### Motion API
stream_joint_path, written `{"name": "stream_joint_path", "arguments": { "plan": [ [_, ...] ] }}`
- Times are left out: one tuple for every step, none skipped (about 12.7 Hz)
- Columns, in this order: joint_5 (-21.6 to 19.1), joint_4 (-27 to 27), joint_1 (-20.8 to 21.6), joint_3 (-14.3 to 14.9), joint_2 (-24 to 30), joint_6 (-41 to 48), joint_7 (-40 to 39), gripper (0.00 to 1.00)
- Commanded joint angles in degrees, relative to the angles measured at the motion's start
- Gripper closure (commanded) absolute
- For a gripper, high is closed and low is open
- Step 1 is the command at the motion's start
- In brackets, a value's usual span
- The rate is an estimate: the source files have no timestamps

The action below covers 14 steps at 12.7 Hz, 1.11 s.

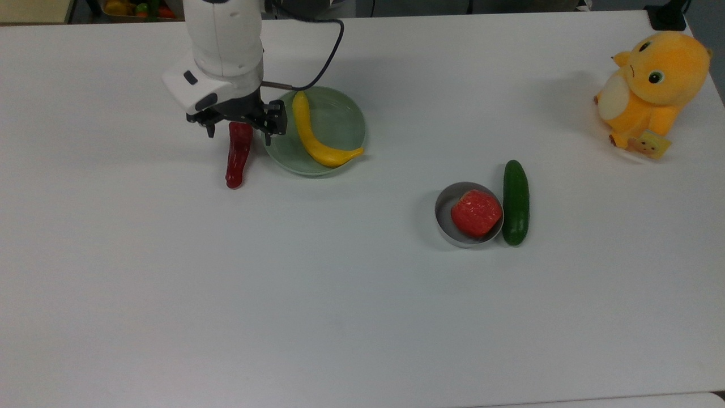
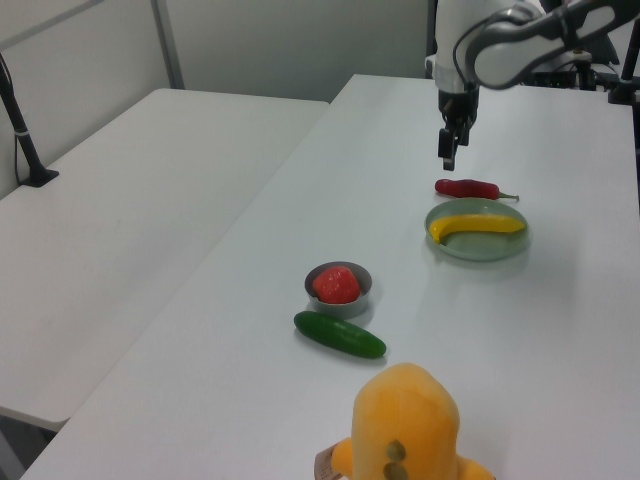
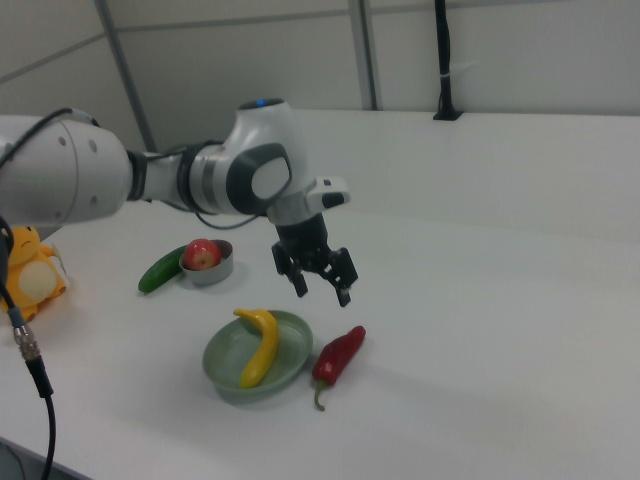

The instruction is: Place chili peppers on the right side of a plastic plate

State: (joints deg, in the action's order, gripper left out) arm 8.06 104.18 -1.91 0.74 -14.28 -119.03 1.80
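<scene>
The dark red chili pepper [image 1: 237,158] [image 2: 466,188] [image 3: 338,355] lies flat on the white table, just off the rim of the pale green plastic plate [image 1: 340,127] [image 2: 492,244] [image 3: 226,362]. It is on the top view's left of the plate and on the right view's right of it. A yellow banana [image 1: 313,136] [image 3: 258,345] rests in the plate. My gripper [image 1: 238,129] [image 2: 447,157] [image 3: 321,289] hangs open above the chili, well clear of it, with nothing between its fingers.
A small metal bowl [image 1: 447,204] holding a round red fruit [image 1: 476,212] stands mid-table, with a green cucumber [image 1: 515,202] beside it. An orange plush toy [image 1: 651,85] sits at the top view's far right. A black cable [image 1: 323,62] trails from the arm over the plate.
</scene>
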Motion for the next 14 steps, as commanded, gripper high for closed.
{"name": "stream_joint_path", "arguments": {
  "plan": [
    [-5.15,-5.12,1.38,0.22,2.23,9.40,2.94,0.00],
    [-6.99,-5.22,1.39,-0.21,3.89,10.82,4.25,0.00],
    [-8.40,-5.05,1.39,-0.65,6.17,11.45,5.39,0.00],
    [-9.11,-4.96,1.47,-1.70,7.58,13.45,6.01,0.00],
    [-9.55,-4.96,1.47,-3.36,8.90,15.82,6.98,0.00],
    [-10.34,-4.43,1.39,-4.69,10.66,16.28,7.51,0.00],
    [-11.48,-3.56,1.30,-5.83,11.98,16.20,7.51,0.00],
    [-11.58,-2.85,1.04,-6.71,12.86,16.11,7.51,0.00],
    [-11.58,-1.28,0.95,-7.85,13.92,15.41,7.34,0.00],
    [-11.49,1.26,1.29,-8.65,14.97,14.97,7.34,0.00],
    [-11.06,2.15,1.47,-8.65,15.42,14.10,7.34,0.00],
    [-10.70,2.25,1.47,-8.65,15.42,13.13,7.34,0.00],
    [-10.70,2.86,1.47,-8.65,15.42,11.64,7.25,0.00],
    [-10.61,3.04,1.47,-8.65,15.42,11.28,7.16,0.00]
  ]
}}
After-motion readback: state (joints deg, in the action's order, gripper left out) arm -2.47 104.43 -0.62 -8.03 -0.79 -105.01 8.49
